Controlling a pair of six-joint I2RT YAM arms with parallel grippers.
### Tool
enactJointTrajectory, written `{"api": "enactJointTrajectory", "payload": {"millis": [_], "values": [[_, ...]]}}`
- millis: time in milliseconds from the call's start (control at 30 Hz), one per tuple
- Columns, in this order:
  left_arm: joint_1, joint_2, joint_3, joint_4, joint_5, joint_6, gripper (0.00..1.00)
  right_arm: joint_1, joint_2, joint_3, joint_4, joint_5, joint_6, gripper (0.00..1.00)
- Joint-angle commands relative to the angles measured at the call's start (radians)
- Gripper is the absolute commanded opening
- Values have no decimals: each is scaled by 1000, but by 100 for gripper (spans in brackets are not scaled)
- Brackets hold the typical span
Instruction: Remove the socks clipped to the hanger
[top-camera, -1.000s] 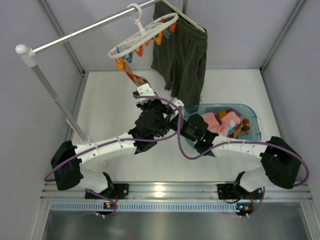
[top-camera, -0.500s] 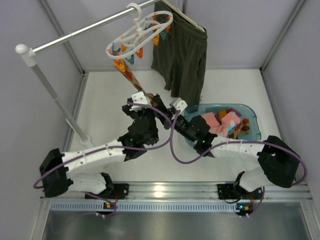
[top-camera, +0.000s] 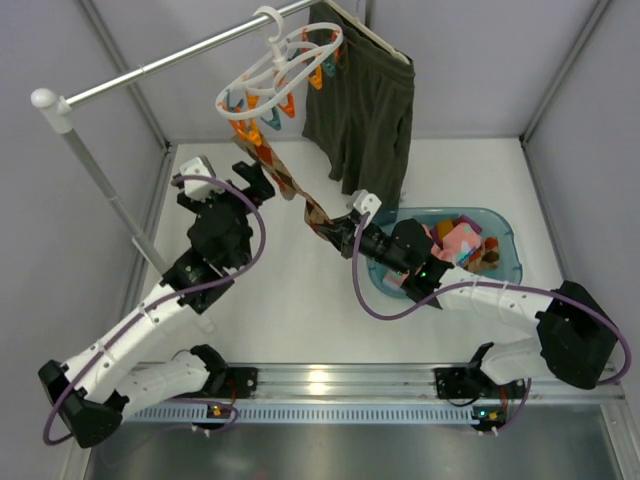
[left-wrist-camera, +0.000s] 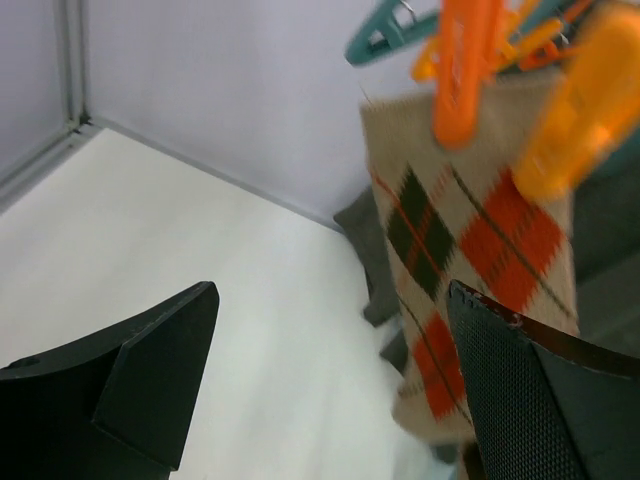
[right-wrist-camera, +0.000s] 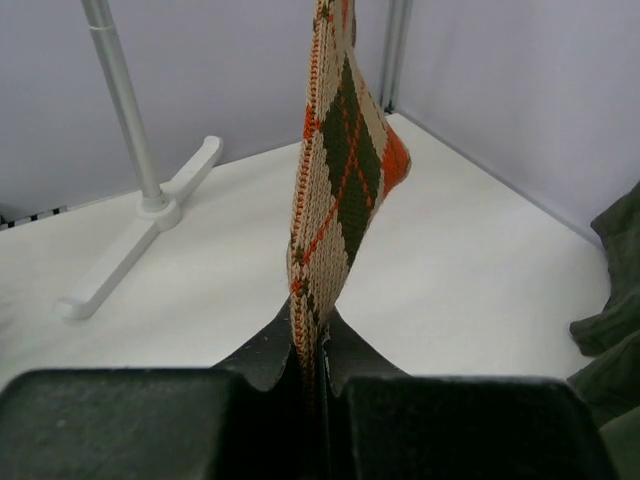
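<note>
The white ring hanger (top-camera: 285, 65) hangs by its hook from the rail, with orange and teal pegs along its rim. One sock (top-camera: 283, 180) in a brown-orange diamond pattern is still pegged to it and stretches down to the right. My right gripper (top-camera: 338, 228) is shut on the sock's lower end; in the right wrist view the fabric (right-wrist-camera: 345, 150) rises from between the closed fingers of the right gripper (right-wrist-camera: 318, 335). My left gripper (top-camera: 255, 178) stands open just left of the sock and holds nothing. Seen from the left wrist, the sock (left-wrist-camera: 470, 250) hangs from orange pegs (left-wrist-camera: 465, 70) beyond the open left gripper (left-wrist-camera: 330, 300).
Olive shorts (top-camera: 365, 110) hang on a slim hanger right of the ring hanger. A blue basin (top-camera: 505, 265) at the right holds several loose socks (top-camera: 455, 245). The rack's pole (top-camera: 110, 200) and foot (right-wrist-camera: 150, 240) stand at the left.
My left gripper has opened and drawn back to the left, away from the sock. My right gripper has shut on the sock's lower end, and the sock now runs taut.
</note>
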Motion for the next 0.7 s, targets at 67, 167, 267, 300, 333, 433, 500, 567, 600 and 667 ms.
{"api": "enactJointTrajectory", "payload": {"millis": [67,167,267,300,333,433,500,567,600,667], "values": [[128,79,199,-222,154,-85,98,-27,-42,30,-58,-49,-12,0],[128,42,215,-260,112,-94,98,-27,15,91,-125,-37,-32,0],[128,13,224,-258,69,-66,98,-27,36,100,-100,-45,-23,0],[129,19,238,-258,58,-51,97,-26,43,99,-94,-48,-21,0],[129,29,252,-260,49,-33,96,-24,44,99,-91,-51,-20,0],[137,77,307,-260,38,3,92,-17,44,105,-86,-65,-17,0],[151,112,339,-260,32,21,89,-11,41,108,-83,-75,-18,0],[162,131,367,-260,43,27,89,-4,39,110,-83,-82,-21,0],[177,148,374,-258,82,24,89,-1,41,114,-91,-82,-24,0],[195,171,409,-258,130,21,88,9,41,120,-98,-82,-35,0]]}}
